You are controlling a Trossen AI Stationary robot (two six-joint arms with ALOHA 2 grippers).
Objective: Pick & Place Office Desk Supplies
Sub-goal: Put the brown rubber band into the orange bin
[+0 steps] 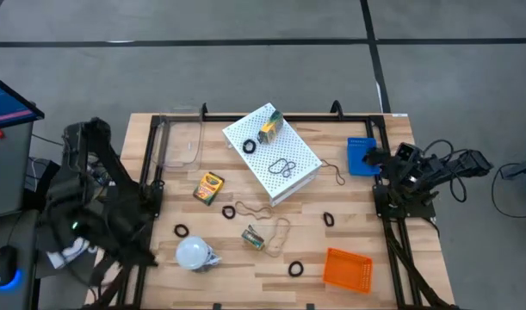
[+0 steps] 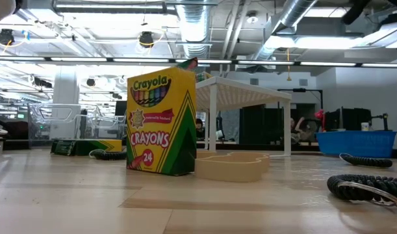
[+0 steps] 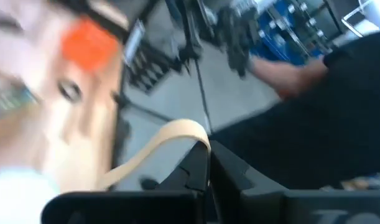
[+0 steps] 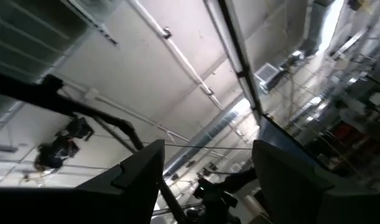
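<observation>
The white perforated box (image 1: 271, 153) lies mid-table with a crayon box (image 1: 269, 129), a black ring (image 1: 249, 146) and rubber bands (image 1: 282, 166) on top. Two more crayon boxes (image 1: 208, 187) (image 1: 253, 237), tan rubber bands (image 1: 245, 209) and black rings (image 1: 329, 219) (image 1: 296, 269) lie on the wood. My left arm (image 1: 99, 207) is folded at the table's left near side. Its gripper (image 3: 208, 152) is shut on a tan rubber band (image 3: 152, 149). My right arm (image 1: 409, 172) sits at the right edge; its gripper (image 4: 205, 168) is open, tipped toward the ceiling, holding nothing. My left gripper pinches a tan rubber band between its two shut fingers (image 3: 193, 171). The band's end (image 3: 199, 132) goes in at the fingertips. The remainder arcs away from the fingers in a loose curve, lifted clear of the table.
A blue basket (image 1: 360, 157) stands at the right edge beside my right arm, and an orange basket (image 1: 347, 269) at the near right. A white bulb-like object (image 1: 194, 254) lies near left, and a clear container (image 1: 181, 142) far left. A dark frame rims the table.
</observation>
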